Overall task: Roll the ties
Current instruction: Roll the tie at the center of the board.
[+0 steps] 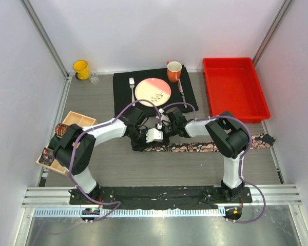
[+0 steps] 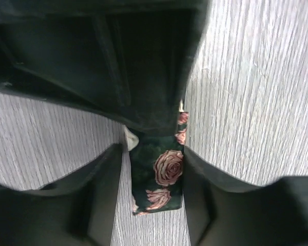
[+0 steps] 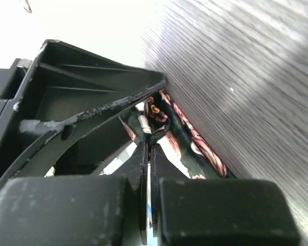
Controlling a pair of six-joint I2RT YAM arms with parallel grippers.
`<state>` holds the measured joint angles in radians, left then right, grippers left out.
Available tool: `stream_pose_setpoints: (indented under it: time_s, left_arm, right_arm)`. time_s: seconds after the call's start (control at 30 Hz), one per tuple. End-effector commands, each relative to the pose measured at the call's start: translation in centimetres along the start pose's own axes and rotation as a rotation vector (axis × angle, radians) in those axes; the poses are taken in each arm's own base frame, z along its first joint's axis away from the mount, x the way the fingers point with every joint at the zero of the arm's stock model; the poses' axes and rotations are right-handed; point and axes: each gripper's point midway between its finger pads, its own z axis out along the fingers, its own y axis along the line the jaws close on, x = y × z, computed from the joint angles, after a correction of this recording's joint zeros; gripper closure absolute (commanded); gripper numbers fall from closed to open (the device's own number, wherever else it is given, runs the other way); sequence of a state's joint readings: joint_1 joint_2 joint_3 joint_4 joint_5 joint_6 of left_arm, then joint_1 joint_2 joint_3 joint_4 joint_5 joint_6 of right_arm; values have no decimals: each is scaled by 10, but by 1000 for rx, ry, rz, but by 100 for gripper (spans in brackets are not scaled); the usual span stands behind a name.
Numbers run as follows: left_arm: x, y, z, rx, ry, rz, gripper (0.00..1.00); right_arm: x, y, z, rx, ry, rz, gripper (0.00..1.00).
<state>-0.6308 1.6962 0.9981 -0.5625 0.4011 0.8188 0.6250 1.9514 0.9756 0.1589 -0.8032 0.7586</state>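
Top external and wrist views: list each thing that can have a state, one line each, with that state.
floral tie: stretched out flat on the table, left end gathered at the end effectors
left end effector: fingers flank the tie end; grip unclear
right end effector: shut on floral tie
rolled ties: coiled, in wooden tray
red bin: empty
orange mug: upright
yellow mug: upright

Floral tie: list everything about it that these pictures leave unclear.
- Top view: the left gripper and the right gripper cover the left end of the tie, so how far it is rolled is hidden.
- Left wrist view: a dark gripper part hides the tie's upper stretch; finger contact is unclear.
- Right wrist view: only a bunched fold and a stretch of tie beside it show.
- Top view: coils in the tray are too small to identify.
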Motion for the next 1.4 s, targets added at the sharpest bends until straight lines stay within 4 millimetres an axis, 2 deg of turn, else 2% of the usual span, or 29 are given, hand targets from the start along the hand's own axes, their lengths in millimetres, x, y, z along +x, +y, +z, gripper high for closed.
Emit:
stream_pose_setpoints:
  time_s: [0.0,0.1,0.17,0.2,0.27,0.3,0.4,0.53,0.63,0.73,0.9,1.07,1.17,1.37]
  left_arm:
    - [0,2,2,-7,28,8,54]
    - [5,1,3,-10,42,5,61]
    - [6,1,2,-12,46,0,62]
    - [6,0,3,-10,46,-2,59]
    - [4,1,0,-17,40,-10,47]
    - [3,1,-2,-23,39,-7,38]
    - [3,4,-12,-40,14,-1,31]
    - [10,6,-29,-4,-55,-29,28]
    - [18,6,-31,0,-56,-8,30]
    - [16,1,-30,32,-86,30,34]
    - [1,-8,-29,87,-160,33,44]
    - [-11,-7,-34,88,-198,24,57]
    - [-25,-5,-38,83,-226,-15,63]
    - [-47,3,-30,34,-249,-19,59]
  right_arm:
    - [1,1,-4,-10,-4,-39,99]
    - [-2,-2,-2,19,0,-7,99]
    - [3,-10,1,38,42,31,99]
    - [1,-9,2,37,44,11,99]
    - [1,-17,4,68,49,20,99]
    - [0,-19,5,72,52,11,99]
    - [3,-31,6,113,62,18,99]
    - [5,-36,6,125,64,13,99]
    - [5,-41,8,134,69,24,99]
    - [5,-45,8,145,66,34,99]
    - [3,-53,8,156,62,62,99]
    - [2,-58,7,154,48,92,99]
    - [-4,-54,7,125,17,69,99]
    - [-3,-53,9,105,24,82,99]
